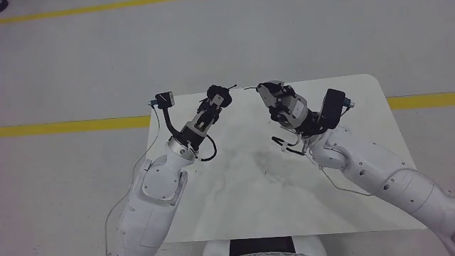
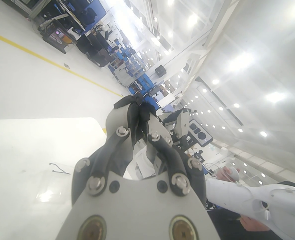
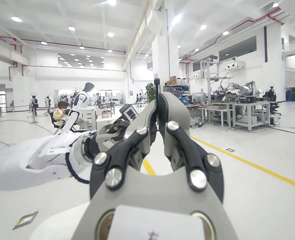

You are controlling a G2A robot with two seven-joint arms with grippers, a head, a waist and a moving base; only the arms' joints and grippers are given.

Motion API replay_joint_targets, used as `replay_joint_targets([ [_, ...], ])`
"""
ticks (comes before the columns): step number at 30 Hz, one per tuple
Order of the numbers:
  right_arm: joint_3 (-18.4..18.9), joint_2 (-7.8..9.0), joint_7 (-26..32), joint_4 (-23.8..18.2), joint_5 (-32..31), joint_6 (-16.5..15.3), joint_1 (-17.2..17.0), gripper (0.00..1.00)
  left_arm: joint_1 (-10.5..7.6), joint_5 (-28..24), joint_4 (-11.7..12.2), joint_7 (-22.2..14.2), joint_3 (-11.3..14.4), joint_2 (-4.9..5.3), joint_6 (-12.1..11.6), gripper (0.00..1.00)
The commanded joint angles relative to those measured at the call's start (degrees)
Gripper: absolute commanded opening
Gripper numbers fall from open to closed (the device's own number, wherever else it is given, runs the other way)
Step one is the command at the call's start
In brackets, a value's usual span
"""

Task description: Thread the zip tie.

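Left gripper (image 2: 137, 109) and right gripper (image 3: 158, 101) each pinch the zip tie (image 3: 157, 83).

Left end effector (image 2: 138, 116) clamped, right end effector (image 3: 158, 99) clamped

The table (image 1: 355, 114) stood before the robot, with both arms over its far part. The left gripper (image 1: 226, 91) hung above the far left corner region. The right gripper (image 1: 261, 87) was just to its right, and the two tips faced each other, near but apart. The zip tie (image 3: 157, 82) stuck out from between the right gripper's pressed-together fingers, toward the left gripper. A small strip (image 2: 133, 99) poked out of the left gripper's pinched tips. On the table, a thin bent piece (image 2: 58, 170) lay at the edge of a plastic sheet (image 2: 47, 193). A floor stripe (image 1: 71, 126) ran left to right behind the table.
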Motion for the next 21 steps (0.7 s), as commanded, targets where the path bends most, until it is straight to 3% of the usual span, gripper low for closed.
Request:
replay_joint_targets([
  [1, -0.7, 0.33, -0.2, 0.3, -0.5, 0.0, 0.7, 0.00, 0.00, 0.0, 0.0, 0.0, 0.0, 0.00, 0.0, 0.00],
  [12, 0.2, 0.31, 0.6, 0.1, -1.4, 0.3, 0.9, 0.00, 0.00, 0.0, 0.0, 0.0, 0.0, 0.00, 0.0, 0.00],
  [18, 1.4, 0.82, -1.2, 1.4, -15.8, 0.0, 3.1, 0.00, 0.00, 0.0, 0.0, 0.0, 0.0, 0.00, 0.0, 0.00],
  [21, 0.6, 1.06, -3.5, 2.3, -17.9, 0.0, 3.7, 0.00, 0.00, 0.0, 0.0, 0.0, 0.0, 0.00, 0.0, 0.00],
])
